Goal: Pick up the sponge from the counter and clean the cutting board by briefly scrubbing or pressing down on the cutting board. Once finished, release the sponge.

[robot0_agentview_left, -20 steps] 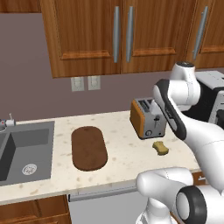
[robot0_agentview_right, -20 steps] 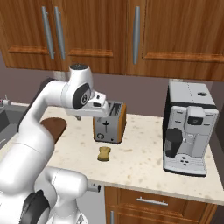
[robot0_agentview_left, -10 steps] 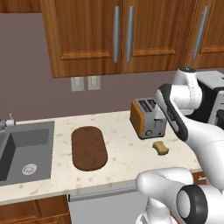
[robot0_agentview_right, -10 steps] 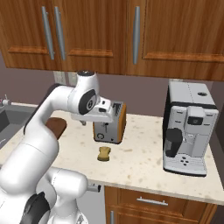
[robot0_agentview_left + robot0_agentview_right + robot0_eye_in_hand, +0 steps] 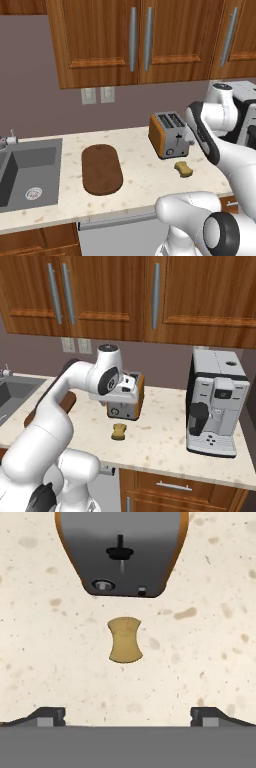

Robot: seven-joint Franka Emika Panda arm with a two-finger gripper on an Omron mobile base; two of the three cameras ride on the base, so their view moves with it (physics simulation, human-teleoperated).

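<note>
The sponge [image 5: 125, 640], a small yellow-tan block with pinched sides, lies on the beige speckled counter [image 5: 200, 652] just in front of the toaster. In the hand view my gripper [image 5: 128, 716] looks straight down at it from above, open, fingertips [image 5: 48, 715] spread wide and nothing between them. From the base views the sponge [image 5: 183, 169] [image 5: 119, 431] sits apart from the hand, which hovers by the toaster's front. The dark brown cutting board [image 5: 101, 169] lies flat left of the toaster; my arm partly hides the cutting board [image 5: 69, 401] in the right base view.
An orange-sided toaster [image 5: 169, 134] [image 5: 128, 401] [image 5: 120, 552] stands right behind the sponge. A coffee machine [image 5: 216, 403] occupies the counter's right end. The grey sink basin [image 5: 30, 170] is at the left. Wooden cabinets [image 5: 135, 40] hang above.
The arm has swung right and a little down, bringing the hand over the toaster's front and the sponge. The sponge and cutting board have not moved.
</note>
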